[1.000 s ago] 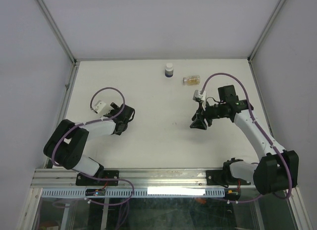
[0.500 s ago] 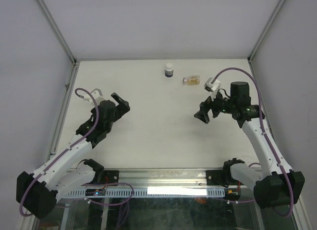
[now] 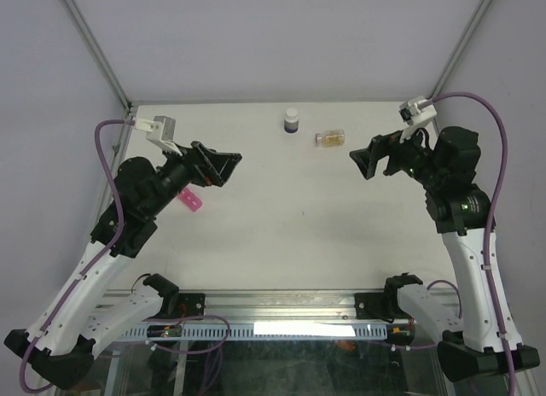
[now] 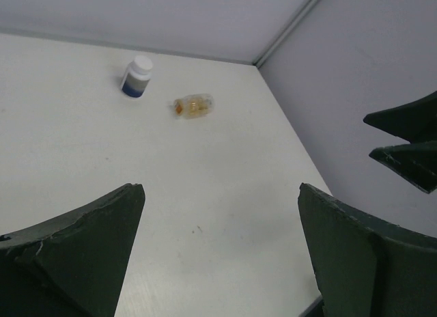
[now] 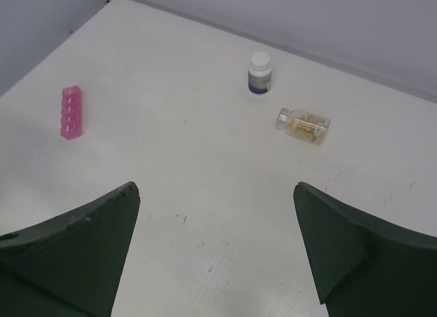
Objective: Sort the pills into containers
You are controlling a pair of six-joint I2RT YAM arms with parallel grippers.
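Observation:
The pills show as an orange-brown mass inside a small clear bottle (image 3: 329,138) lying on its side at the back of the table; it also shows in the left wrist view (image 4: 193,106) and the right wrist view (image 5: 304,126). The pink pill organiser (image 3: 190,200) lies on the left, just beside my left arm, and shows in the right wrist view (image 5: 71,112). My left gripper (image 3: 223,164) is open and empty, raised above the table. My right gripper (image 3: 365,160) is open and empty, raised on the right, below and to the right of the clear bottle.
A dark bottle with a white cap (image 3: 292,121) stands upright at the back, left of the clear bottle, also in the wrist views (image 4: 136,76) (image 5: 259,73). Grey walls with metal corner posts enclose the white table (image 3: 281,217) on three sides.
Both arms have risen and swung toward the back. The left arm's move has uncovered the pink organiser. Both grippers stay open.

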